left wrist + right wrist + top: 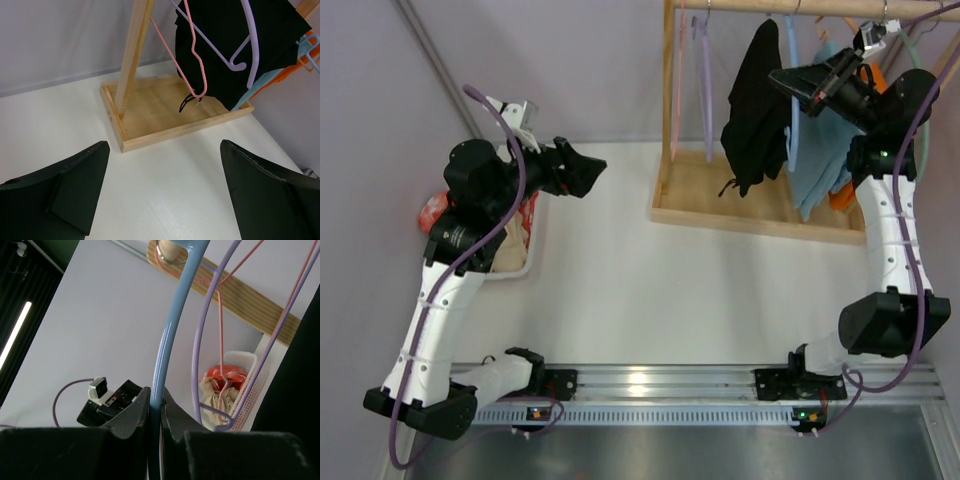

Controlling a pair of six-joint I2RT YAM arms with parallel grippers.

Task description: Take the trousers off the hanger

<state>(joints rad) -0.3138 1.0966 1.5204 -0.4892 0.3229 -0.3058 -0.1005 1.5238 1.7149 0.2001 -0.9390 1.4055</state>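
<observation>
On the wooden rack (695, 185) at the far right of the table (620, 290), the black trousers (755, 110) hang draped over the light blue hanger (792, 100), which hangs from the top rod. The fabric falls in loose folds toward the rack's flat base, and a thin drawstring dangles just above the wood.

The right gripper (155, 395) is up at the hanger. Its 2 fingers are closed tight on the blue plastic arm, pinching it from both sides just beside the trousers.

A purple hanger (197, 350) and a pink hanger (220, 315) hang bare on the same rod, to the left of the trousers. To the right of the light blue hanger, partly behind the right arm, hang a light blue cloth (820, 170) and an orange cloth (840, 200).

The left gripper (164, 147) hovers over the table, well apart from the rack and pointed toward it. Its 2 fingers are spread wide with nothing between them.

A white basket (510, 255) holding something red and something beige sits at the table's left edge, beside the left arm.
</observation>
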